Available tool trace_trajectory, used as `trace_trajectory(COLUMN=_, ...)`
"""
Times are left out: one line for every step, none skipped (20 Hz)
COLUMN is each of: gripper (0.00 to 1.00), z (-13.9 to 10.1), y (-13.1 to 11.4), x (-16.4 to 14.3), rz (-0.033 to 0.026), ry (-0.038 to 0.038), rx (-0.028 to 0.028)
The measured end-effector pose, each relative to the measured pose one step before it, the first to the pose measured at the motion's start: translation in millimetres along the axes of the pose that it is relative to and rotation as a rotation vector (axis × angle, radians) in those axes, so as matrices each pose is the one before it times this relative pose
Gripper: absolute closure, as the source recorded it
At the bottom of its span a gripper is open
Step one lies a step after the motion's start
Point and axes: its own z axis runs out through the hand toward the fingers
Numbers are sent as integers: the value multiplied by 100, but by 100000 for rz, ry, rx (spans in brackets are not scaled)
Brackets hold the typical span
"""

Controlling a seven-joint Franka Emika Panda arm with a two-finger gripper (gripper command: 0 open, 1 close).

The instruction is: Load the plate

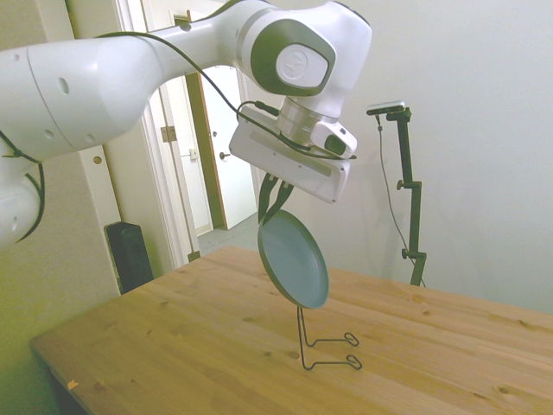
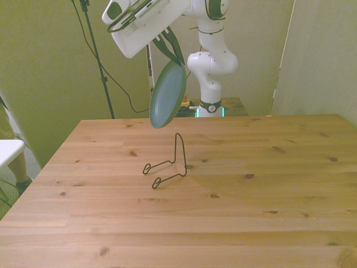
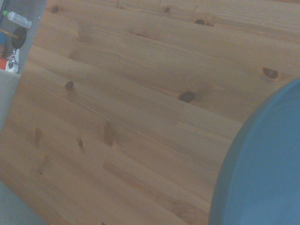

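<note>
The plate [image 1: 295,259] is held by its upper rim in the closed gripper [image 1: 273,201], hanging tilted below it. The wire stand [image 1: 327,341], standing empty, is seen beneath the gripper on the wooden table [image 1: 173,346].

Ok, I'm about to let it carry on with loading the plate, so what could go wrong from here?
The tool pinches the plate only at its top rim, so it may swing or slip. The wire stand is thin and light; a low or off-line approach could knock it over on the table.
</note>
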Motion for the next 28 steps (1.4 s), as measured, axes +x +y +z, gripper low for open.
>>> trace_trajectory(gripper=100, z=150, y=219, x=293, rz=-446, ry=-1119, rx=769)
trace_trajectory(gripper=100, z=56, y=227, x=271, rz=-308, ry=-843, rx=882)
trace_trajectory(gripper=100, z=29, y=328, x=239, rz=-242, ry=-682, rx=541)
trace_trajectory(gripper=100, z=28, y=313, x=268, rz=-172, ry=-426, rx=327)
trace_trajectory(gripper=100, z=98, y=298, x=258, rz=-8, ry=-668, rx=236)
trace_trajectory(gripper=100, z=120, y=335, x=301, rz=-174, ry=-605, rx=285)
trace_trajectory(gripper=100, z=139, y=338, x=276, rz=-261, ry=-688, rx=277)
trace_trajectory(gripper=100, z=179, y=270, x=275, rz=-183, ry=-1018, rx=358)
trace_trajectory(gripper=100, z=194, y=329, x=295, rz=6, ry=-1096, rx=643)
trace_trajectory(gripper=100, z=178, y=384, x=304, rz=-20, ry=-946, rx=700)
trace_trajectory(gripper=100, z=124, y=365, x=342, rz=76, ry=-577, rx=356)
trace_trajectory(gripper=100, z=75, y=331, x=324, rz=219, ry=-230, rx=190)
trace_trajectory(gripper=100, z=41, y=270, x=311, rz=127, ry=-36, rx=125)
trace_trajectory(gripper=100, z=47, y=125, x=269, rz=-148, ry=-124, rx=84)
trace_trajectory(gripper=100, z=143, y=18, x=244, rz=-512, ry=-546, rx=95)
trace_trajectory(gripper=100, z=190, y=14, x=194, rz=-717, ry=-1086, rx=109)
trace_trajectory(gripper=100, z=126, y=30, x=223, rz=-291, ry=-568, rx=8)
trace_trajectory(gripper=100, z=137, y=50, x=305, rz=-212, ry=-209, rx=23)
trace_trajectory(gripper=100, z=145, y=113, x=334, rz=-73, ry=-197, rx=15)
trace_trajectory(gripper=100, z=230, y=173, x=396, rz=25, ry=-408, rx=94)
trace_trajectory(gripper=100, z=316, y=235, x=454, rz=195, ry=-595, rx=116)
trace_trajectory(gripper=100, z=357, y=282, x=413, rz=375, ry=-761, rx=183)
trace_trajectory(gripper=100, z=350, y=256, x=397, rz=337, ry=-749, rx=190)
trace_trajectory(gripper=100, z=341, y=262, x=389, rz=340, ry=-705, rx=179)
trace_trajectory(gripper=100, z=321, y=202, x=350, rz=245, ry=-664, rx=170)
trace_trajectory(gripper=100, z=310, y=183, x=338, rz=219, ry=-644, rx=163)
trace_trajectory(gripper=100, z=290, y=137, x=305, rz=143, ry=-594, rx=134)
trace_trajectory(gripper=100, z=275, y=88, x=283, rz=77, ry=-541, rx=109)
